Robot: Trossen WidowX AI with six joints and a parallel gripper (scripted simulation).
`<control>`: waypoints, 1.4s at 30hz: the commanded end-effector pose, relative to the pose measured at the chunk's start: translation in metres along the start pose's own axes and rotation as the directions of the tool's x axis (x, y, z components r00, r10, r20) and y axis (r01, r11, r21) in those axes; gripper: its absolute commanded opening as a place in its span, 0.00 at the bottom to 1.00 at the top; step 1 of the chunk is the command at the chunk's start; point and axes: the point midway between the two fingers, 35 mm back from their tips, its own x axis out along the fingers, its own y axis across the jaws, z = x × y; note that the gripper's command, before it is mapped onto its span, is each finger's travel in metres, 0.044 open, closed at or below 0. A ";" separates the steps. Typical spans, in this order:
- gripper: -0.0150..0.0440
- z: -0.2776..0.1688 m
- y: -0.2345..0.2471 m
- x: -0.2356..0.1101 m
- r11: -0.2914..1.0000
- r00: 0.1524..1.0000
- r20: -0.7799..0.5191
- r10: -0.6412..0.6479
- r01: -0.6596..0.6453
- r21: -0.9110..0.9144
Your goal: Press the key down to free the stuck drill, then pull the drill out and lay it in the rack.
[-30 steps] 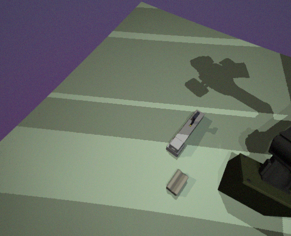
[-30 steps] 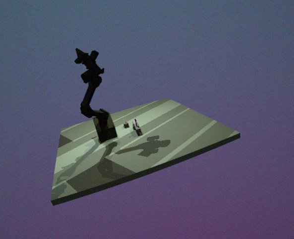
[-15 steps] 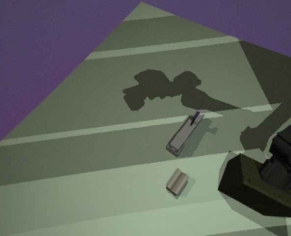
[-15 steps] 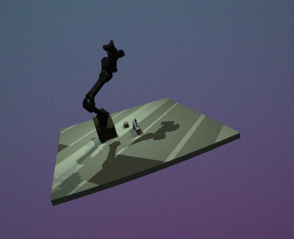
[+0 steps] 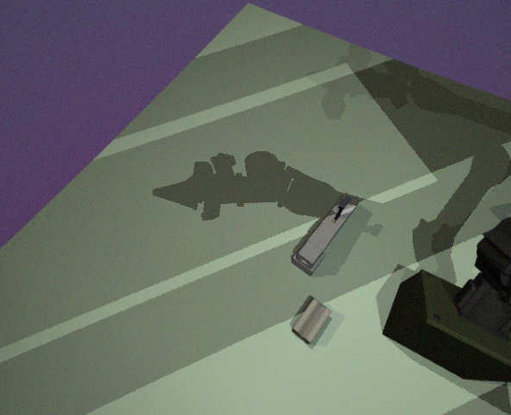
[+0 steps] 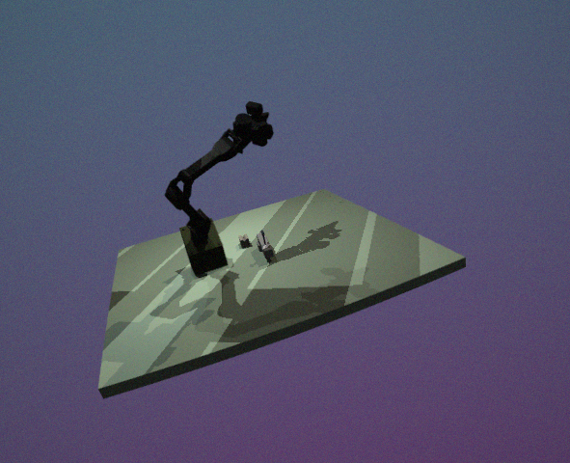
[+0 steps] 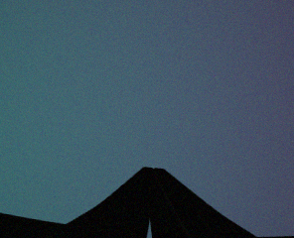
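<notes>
The black arm [image 6: 209,156] rises from its dark base block [image 6: 205,255] and reaches high over the green table [image 6: 399,249], its pincer [image 7: 150,225] clenched on nothing, the two fingers meeting at a point with only a thin sliver of light between them. The wrist view shows little else: blue-violet background fills it, and no part of the table or the objects appears there. From above, the arm is cut off at the right edge, leaving only the base block [image 5: 424,312] and a few lower links in sight.

The drill [image 5: 342,207] lies at the far end of a long grey holder [image 5: 320,243], a small dark shape with a yellow spot; the key cannot be told apart from it. The rack [image 5: 311,319], a short grey-tan cradle, sits near the holder on the side toward the camera, apart from it. Both stand beside the base block. From outside, holder [image 6: 264,245] and rack [image 6: 245,241] are tiny and their details are lost. Broad shadows of the arm cross the striped table.
</notes>
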 end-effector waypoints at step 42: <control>0.25 0.051 -0.388 -0.197 -0.488 -0.348 0.342 -0.873 0.608 -0.627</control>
